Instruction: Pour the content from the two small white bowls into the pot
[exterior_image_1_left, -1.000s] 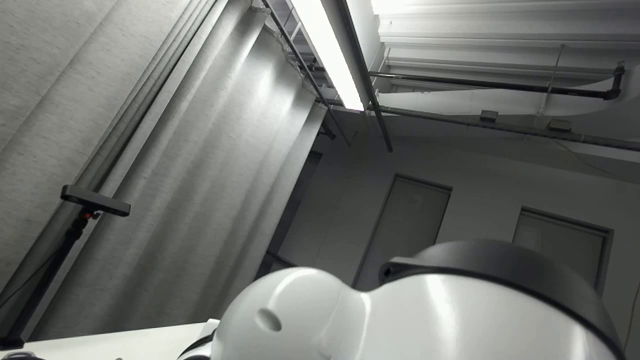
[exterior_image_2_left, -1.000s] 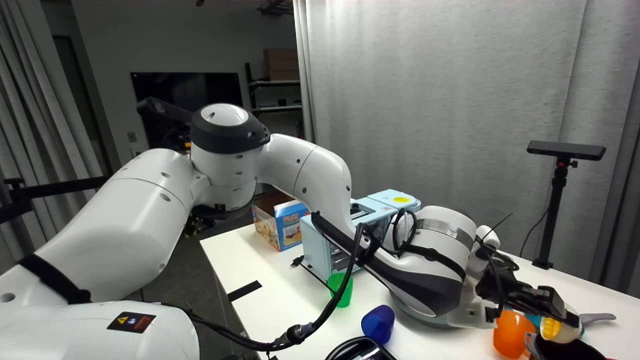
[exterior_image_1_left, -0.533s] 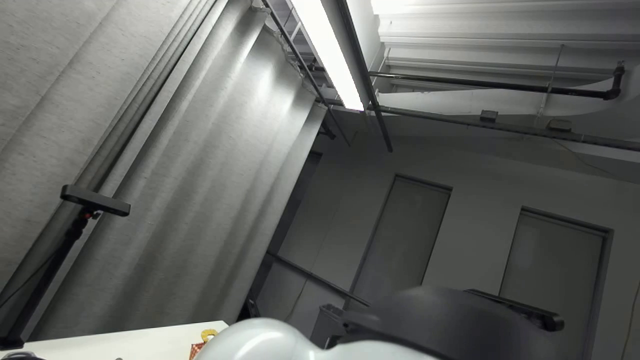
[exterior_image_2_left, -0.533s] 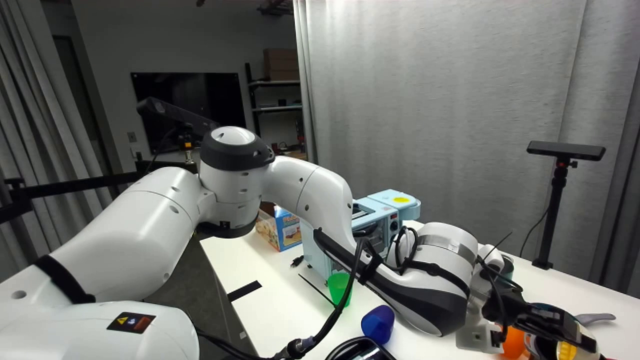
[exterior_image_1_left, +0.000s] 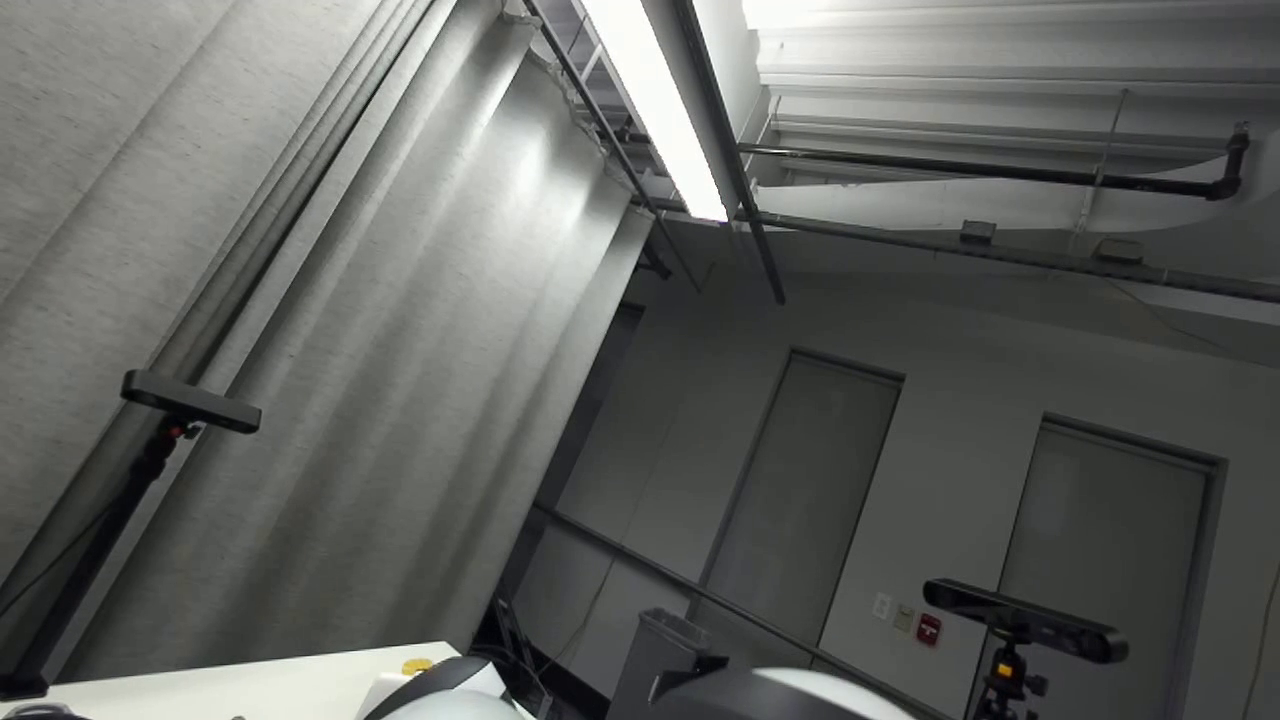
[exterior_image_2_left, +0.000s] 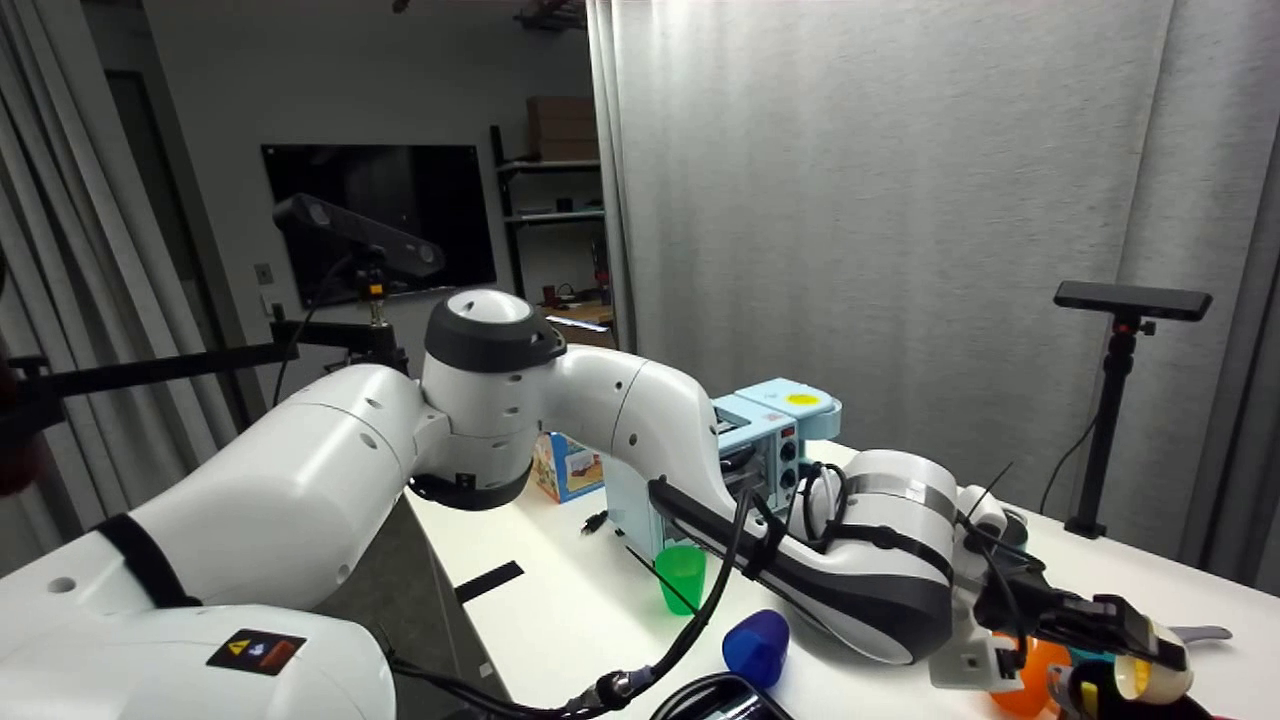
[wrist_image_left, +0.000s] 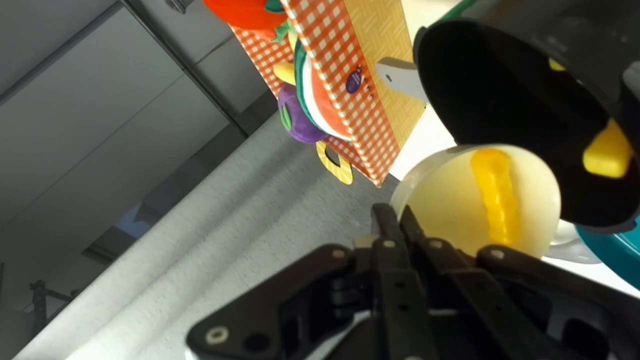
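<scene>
Right of centre in the wrist view, the pincer (wrist_image_left: 398, 215) pinches the rim of a tilted white bowl (wrist_image_left: 445, 200) holding a yellow strip (wrist_image_left: 497, 200), while the black pot (wrist_image_left: 485, 85), containing a yellow chunk (wrist_image_left: 607, 152), sits at upper right.

The gripper (wrist_image_left: 397, 217) blocked the lower rim of the white bowl (wrist_image_left: 440, 205)! Peeking past that bowl, a pale shape (wrist_image_left: 565, 233) was too covered to name. Right of the gripper, the wrist view's edge chopped the pot (wrist_image_left: 485, 90), and a yellow speck (wrist_image_left: 556, 65) in there was too small to identify. The teal dish (wrist_image_left: 612, 255), farther right, got sliced too! Up and left, a red toy (wrist_image_left: 245, 12) was cropped. Near the gripper, in an exterior view, the arm (exterior_image_2_left: 640, 420) partly hid the orange cup (exterior_image_2_left: 1045, 665).
</scene>
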